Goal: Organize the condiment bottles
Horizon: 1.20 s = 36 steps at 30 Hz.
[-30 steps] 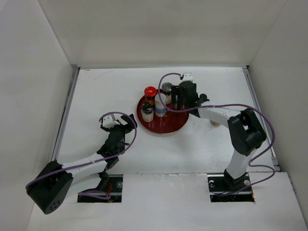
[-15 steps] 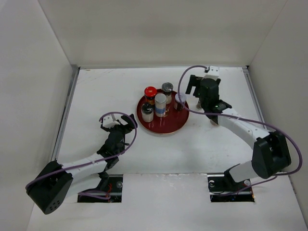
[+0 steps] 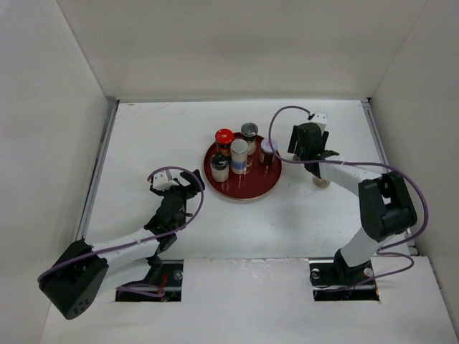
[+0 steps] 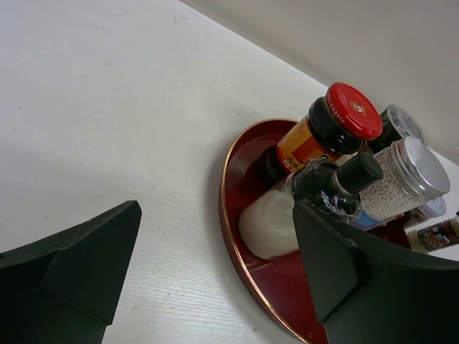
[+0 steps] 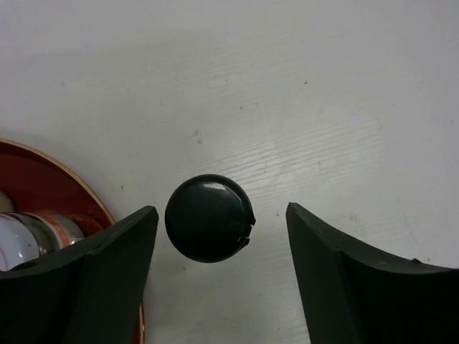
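Several condiment bottles stand on the round red tray (image 3: 247, 190): a red-capped one (image 3: 224, 136), a dark grey-capped one (image 3: 249, 130), a tall silver-capped one (image 3: 239, 147), a black-capped white one (image 3: 219, 165) and a pale-capped one (image 3: 268, 145). My right gripper (image 3: 299, 147) is open just right of the tray. In the right wrist view it (image 5: 220, 211) hangs over a black-capped bottle (image 5: 209, 217) that stands on the table between the fingers, nearer the left one. My left gripper (image 3: 188, 179) is open and empty, left of the tray (image 4: 244, 236).
Another small bottle (image 3: 320, 182) stands on the table, partly under the right forearm. White walls enclose the table on three sides. The tray's rim (image 5: 50, 172) is close to the right gripper's left finger.
My right gripper was over the tray's right side; it drew back to the right, leaving the pale-capped bottle standing there, and now hangs beside the tray. The left arm has not moved.
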### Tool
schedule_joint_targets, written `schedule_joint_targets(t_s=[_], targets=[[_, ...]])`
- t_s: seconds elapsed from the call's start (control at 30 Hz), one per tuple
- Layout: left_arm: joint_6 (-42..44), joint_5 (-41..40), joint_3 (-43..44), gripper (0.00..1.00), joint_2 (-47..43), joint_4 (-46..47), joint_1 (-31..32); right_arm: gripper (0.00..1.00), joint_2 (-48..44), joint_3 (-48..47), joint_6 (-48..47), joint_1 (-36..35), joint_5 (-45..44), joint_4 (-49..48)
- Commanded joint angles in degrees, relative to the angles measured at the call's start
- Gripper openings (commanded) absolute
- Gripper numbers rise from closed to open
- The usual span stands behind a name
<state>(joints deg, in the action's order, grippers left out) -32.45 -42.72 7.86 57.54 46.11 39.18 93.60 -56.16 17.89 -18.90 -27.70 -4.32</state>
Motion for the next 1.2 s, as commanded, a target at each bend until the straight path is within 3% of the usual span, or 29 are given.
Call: schedule_joint_targets(t_s=[0.0,0.1,0.27,0.33,0.47,0.8,1.0,1.17], targets=[[-0.69,0.8,1.37,0.88,0.38,2.41,0.15,0.75,0.96,-2.46,1.27,0.75,1.34,-1.83],[-0.69,0.88,1.55,0.88,1.08,2.5,0.15,0.68,1.93,-2.99,1.18,1.19,1.34,-3.59],[-0.95,1.32,1.81,0.88,1.52,2.5,0.33,0.47,2.03,-4.31,0.74,1.45,1.16,-4.3],[-0.95,1.32,1.46,0.88,0.74,2.41,0.33,0.44,0.01,-3.87,0.83,1.36,0.81,-4.38],[-1.04,1.24,1.55,0.88,1.17,2.5,0.24,0.42,-7.8,-1.94,0.74,0.75,-0.33,-4.48],[-1.22,0.88,1.11,0.88,-0.41,2.5,0.41,0.43,-21.18,7.2,0.65,-13.3,-2.8,1.5],[-1.22,0.8,1.11,0.88,-0.67,2.41,0.24,0.43,-17.59,6.24,1.71,-26.48,-3.32,-0.68],[-1.22,0.8,0.84,0.88,-1.29,2.15,0.24,0.44,-10.39,2.73,1.54,-32.29,-3.32,-4.21]])
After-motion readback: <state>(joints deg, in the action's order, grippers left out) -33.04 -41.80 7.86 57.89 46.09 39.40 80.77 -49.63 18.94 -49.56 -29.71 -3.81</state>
